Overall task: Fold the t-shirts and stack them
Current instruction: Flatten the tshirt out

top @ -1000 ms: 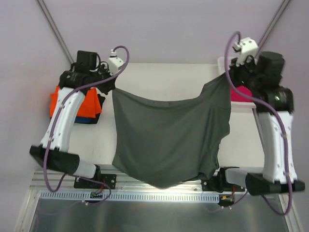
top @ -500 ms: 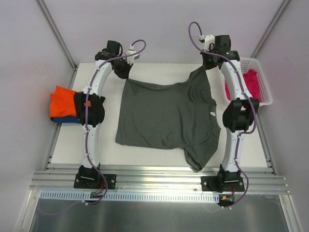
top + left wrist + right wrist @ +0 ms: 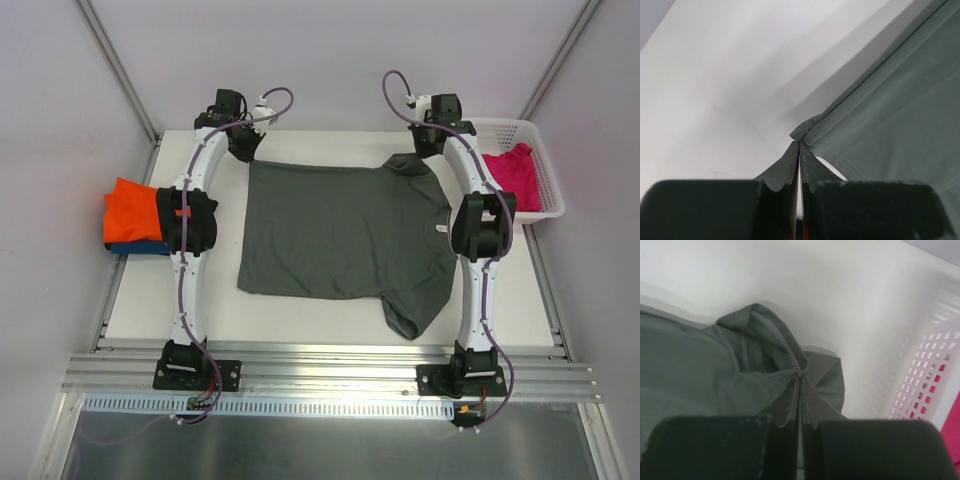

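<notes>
Top external: dark grey t-shirt (image 3: 340,225) spread flat on table (image 3: 300,312); left gripper (image 3: 799,149) clamped on far-left hem corner, right gripper (image 3: 800,380) clamped on far-right sleeve.

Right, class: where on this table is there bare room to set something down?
Free: the near strip between the grey t-shirt and the table edge; the right margin in front of the basket. Crowded: the far edge, where left tool and right tool pinch it, and the orange stack.
</notes>
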`<action>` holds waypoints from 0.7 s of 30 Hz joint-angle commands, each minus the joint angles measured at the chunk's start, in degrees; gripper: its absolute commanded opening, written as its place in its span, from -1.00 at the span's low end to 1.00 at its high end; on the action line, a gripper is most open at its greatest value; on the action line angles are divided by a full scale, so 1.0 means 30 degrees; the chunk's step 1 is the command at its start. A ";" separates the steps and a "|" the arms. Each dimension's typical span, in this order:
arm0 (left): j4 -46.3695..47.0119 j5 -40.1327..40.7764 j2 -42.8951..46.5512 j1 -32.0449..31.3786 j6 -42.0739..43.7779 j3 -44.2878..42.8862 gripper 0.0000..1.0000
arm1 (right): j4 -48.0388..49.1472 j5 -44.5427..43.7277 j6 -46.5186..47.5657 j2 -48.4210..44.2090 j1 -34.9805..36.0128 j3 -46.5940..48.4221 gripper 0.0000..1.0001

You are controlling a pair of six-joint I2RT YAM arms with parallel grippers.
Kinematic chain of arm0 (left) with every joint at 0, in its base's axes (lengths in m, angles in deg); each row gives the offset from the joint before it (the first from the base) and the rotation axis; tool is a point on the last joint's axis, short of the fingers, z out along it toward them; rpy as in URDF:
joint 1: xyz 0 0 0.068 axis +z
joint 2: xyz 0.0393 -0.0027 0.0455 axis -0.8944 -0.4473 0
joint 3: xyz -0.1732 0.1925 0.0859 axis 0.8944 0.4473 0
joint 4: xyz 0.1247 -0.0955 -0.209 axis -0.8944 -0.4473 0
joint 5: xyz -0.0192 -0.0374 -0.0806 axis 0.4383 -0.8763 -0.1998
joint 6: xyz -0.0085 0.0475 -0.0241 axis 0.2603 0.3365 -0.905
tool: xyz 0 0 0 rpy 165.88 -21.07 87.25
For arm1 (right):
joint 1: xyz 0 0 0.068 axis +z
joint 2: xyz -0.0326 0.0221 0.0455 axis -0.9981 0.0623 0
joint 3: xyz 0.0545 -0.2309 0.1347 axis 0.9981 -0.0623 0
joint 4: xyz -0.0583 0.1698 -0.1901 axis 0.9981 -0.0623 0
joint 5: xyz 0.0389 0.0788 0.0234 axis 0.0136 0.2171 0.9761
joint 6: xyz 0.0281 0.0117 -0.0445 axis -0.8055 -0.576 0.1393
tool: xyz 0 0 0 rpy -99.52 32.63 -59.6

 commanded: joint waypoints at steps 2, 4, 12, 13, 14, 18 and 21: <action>0.0615 0.0321 0.0812 0.0271 0.0177 0.0559 -1.00 | 0.0920 -0.0191 -0.0321 -0.1413 -0.0439 -0.0203 -0.99; 0.0645 0.0087 0.1191 0.0300 0.0059 0.0853 -1.00 | 0.0656 -0.0045 -0.0350 -0.1765 -0.0674 -0.0554 -0.99; 0.0674 -0.0412 0.2393 0.0300 -0.0555 0.2434 -1.00 | -0.0281 0.1125 -0.0263 -0.4606 -0.1143 -0.3131 -0.99; 0.0703 -0.0499 0.2627 0.0300 -0.0701 0.2552 -1.00 | -0.0341 0.1243 -0.0262 -0.5073 -0.1143 -0.3337 -0.99; 0.0674 -0.0558 0.2774 0.0300 -0.0790 0.2698 -1.00 | -0.0428 0.1302 -0.0262 -0.5281 -0.1143 -0.3687 -0.99; 0.0791 -0.0675 0.3419 0.0388 -0.1141 0.3606 -1.00 | -0.0926 0.1829 -0.0613 -0.6102 -0.1143 -0.4391 -0.99; 0.0820 -0.0588 0.3771 0.0447 -0.1289 0.4046 -1.00 | -0.1277 0.2180 -0.0789 -0.6921 -0.1114 -0.5239 -0.99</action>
